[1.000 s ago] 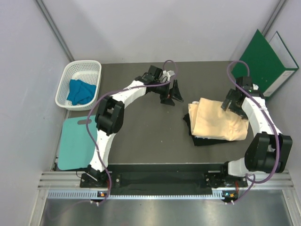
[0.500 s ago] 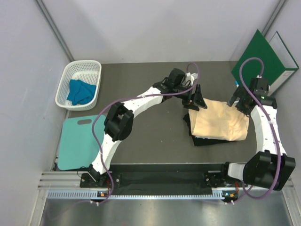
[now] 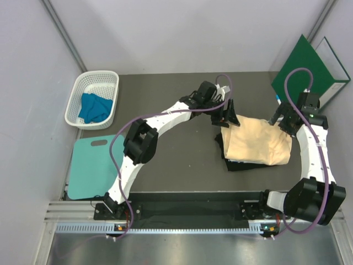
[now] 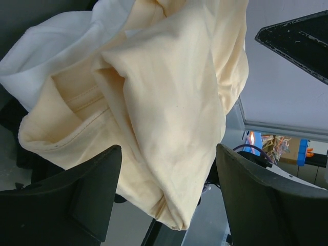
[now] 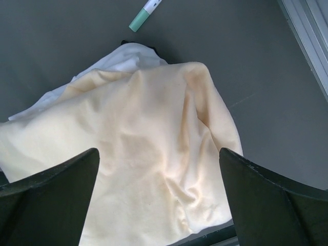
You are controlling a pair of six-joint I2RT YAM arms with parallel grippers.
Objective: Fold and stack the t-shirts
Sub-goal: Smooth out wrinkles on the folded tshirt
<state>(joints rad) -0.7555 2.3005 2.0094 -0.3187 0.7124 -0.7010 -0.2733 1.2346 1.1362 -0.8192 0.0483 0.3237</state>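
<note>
The pale peach-yellow t-shirt (image 3: 257,142) lies folded on top of a stack at the right of the table, over a white t-shirt (image 4: 56,41) and a dark t-shirt (image 3: 231,164). It fills the left wrist view (image 4: 169,113) and the right wrist view (image 5: 143,154). My left gripper (image 3: 228,118) is open at the stack's far left corner. My right gripper (image 3: 280,120) is open at its far right corner. Neither holds cloth. A blue t-shirt (image 3: 94,107) lies crumpled in the white basket (image 3: 79,88).
A stiff green folder (image 3: 310,72) leans at the back right. A teal board (image 3: 91,167) lies at the left front. A white and green pen (image 5: 145,14) lies on the table beyond the stack.
A second ago my left gripper was at mid table; it moved right to the stack's far left corner. My right gripper rose a little at the far right corner. Both barely moved since.
</note>
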